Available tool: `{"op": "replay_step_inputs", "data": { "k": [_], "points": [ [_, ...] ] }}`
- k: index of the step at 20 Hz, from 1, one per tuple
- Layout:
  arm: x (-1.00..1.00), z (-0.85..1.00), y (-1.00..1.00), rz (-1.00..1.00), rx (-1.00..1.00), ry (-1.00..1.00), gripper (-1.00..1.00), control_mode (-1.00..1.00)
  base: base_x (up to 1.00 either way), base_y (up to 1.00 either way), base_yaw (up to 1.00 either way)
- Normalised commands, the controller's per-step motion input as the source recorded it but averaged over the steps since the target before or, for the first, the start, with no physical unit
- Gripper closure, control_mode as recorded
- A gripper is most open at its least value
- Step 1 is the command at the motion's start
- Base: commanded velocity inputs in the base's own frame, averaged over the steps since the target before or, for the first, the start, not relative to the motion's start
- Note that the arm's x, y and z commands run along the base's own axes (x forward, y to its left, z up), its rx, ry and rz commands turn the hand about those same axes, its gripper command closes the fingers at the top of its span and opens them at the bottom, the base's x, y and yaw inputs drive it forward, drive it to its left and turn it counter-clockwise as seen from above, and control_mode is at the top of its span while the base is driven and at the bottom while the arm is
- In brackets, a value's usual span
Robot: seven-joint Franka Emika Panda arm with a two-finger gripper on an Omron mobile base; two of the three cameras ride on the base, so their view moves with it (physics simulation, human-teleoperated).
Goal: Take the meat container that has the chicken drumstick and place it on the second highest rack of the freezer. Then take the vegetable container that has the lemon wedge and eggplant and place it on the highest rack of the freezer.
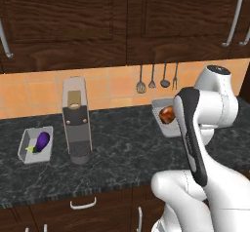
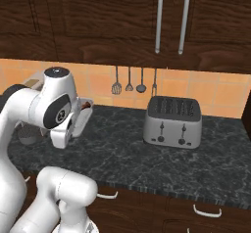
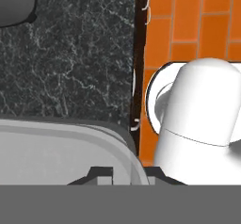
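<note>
The white arm [image 1: 205, 128] is seen rising from the lower right of the left base view, bent at the elbow, its forearm reaching toward the backsplash at centre right. The black marble counter [image 1: 127, 148] is spread across the middle of that frame. In the hand view the gripper [image 3: 120, 173] is found at the bottom centre with its jaws drawn narrow against the wall of the grey meat container [image 3: 66, 148]. In the left base view that container [image 1: 163, 116] is seen right of centre, partly hidden by the arm, with the chicken drumstick [image 1: 166, 113] inside. A coffee machine [image 1: 76, 121] stands left of centre. At far left lies the vegetable container [image 1: 35, 145], holding the eggplant [image 1: 42, 140] and the lemon wedge [image 1: 32, 148]. A toaster [image 2: 172, 122] is seen right of centre in the right base view.
</note>
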Motion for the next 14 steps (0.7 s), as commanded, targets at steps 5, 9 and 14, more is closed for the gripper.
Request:
{"op": "replay_step_inputs", "data": {
  "k": [5, 9, 14],
  "points": [
    [-0.24, 0.26, 0.03, 0.04, -0.01, 0.00, 1.00, -1.00, 0.00, 0.00, 0.00],
    [-0.36, 0.06, 0.00, 0.06, 0.00, 0.00, 1.00, -1.00, 0.00, 0.00, 0.00],
    [-0.11, 0.00, 0.15, 0.01, 0.00, 0.00, 1.00, -1.00, 0.00, 0.00, 0.00]
  ]
}}
